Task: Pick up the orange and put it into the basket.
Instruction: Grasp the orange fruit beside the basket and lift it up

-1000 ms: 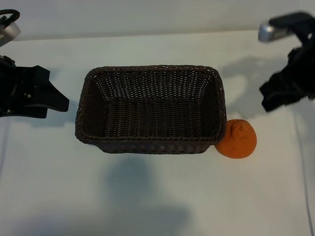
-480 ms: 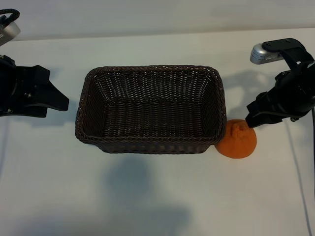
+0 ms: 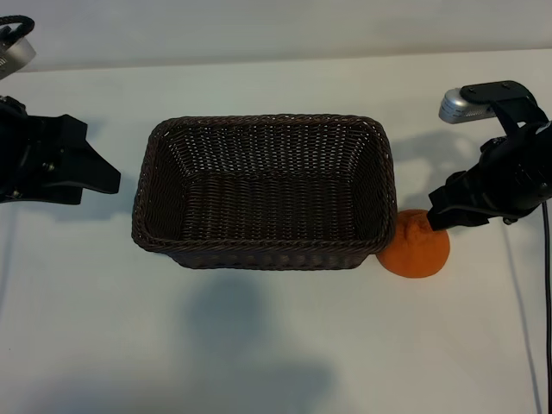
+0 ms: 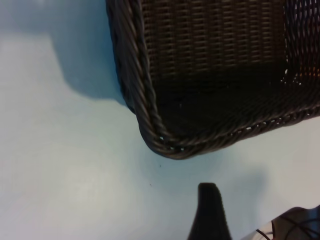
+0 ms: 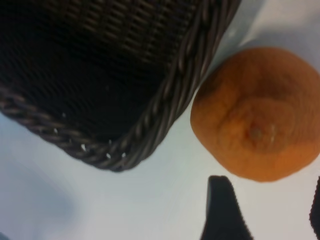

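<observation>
Currently the right hand (image 3: 442, 216), fingers apart and empty, hangs over the lumpy bright-orange fruit (image 3: 415, 250); straddle it clear of the adjacent dark-brown wicker basket (image 3: 263, 250).

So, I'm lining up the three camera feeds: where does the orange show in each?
Exterior view: the orange lies on the table against the basket's near right corner.
Left wrist view: not in it.
Right wrist view: the orange fills the right side.
Shared landmark: the basket's braided rim.

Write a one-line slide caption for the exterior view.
Right gripper open just above the orange beside the empty basket; left gripper parked.
</observation>
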Motion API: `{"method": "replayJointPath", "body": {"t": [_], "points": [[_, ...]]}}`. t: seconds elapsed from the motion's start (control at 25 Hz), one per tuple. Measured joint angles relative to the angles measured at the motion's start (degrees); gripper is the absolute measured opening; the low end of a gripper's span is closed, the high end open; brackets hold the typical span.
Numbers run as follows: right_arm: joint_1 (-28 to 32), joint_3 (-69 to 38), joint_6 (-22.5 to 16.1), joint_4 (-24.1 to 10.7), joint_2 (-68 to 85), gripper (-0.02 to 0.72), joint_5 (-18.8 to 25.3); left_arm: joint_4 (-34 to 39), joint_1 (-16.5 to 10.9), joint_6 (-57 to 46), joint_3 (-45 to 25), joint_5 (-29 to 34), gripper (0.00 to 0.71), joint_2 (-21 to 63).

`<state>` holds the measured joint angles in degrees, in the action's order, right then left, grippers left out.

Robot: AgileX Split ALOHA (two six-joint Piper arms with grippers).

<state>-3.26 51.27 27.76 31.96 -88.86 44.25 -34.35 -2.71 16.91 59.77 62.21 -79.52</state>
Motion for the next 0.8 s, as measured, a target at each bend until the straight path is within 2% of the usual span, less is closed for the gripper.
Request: {"method": "replayJointPath", "body": {"t": [0.08, 0.28, 0.4, 0.8], "points": [[-0.91, -0.27, 0.0, 0.31, 0.0, 0.421, -1.91, 0.0, 0.0, 0.38, 0.0, -0.43, 0.56, 0.0], [-5.26, -0.46, 0.0, -0.88, -2.25, 0.421, -6.07, 0.0, 0.0, 0.52, 0.0, -0.88, 0.56, 0.0], [-5.87, -0.46, -0.07, -2.11, -5.41, 0.421, -8.39, 0.02, 0.0, 0.52, 0.0, -0.96, 0.56, 0.0], [-5.89, -0.46, -0.19, -2.39, -11.69, 0.419, -9.84, 0.07, 0.0, 1.17, 0.0, -1.71, 0.56, 0.0]]}}
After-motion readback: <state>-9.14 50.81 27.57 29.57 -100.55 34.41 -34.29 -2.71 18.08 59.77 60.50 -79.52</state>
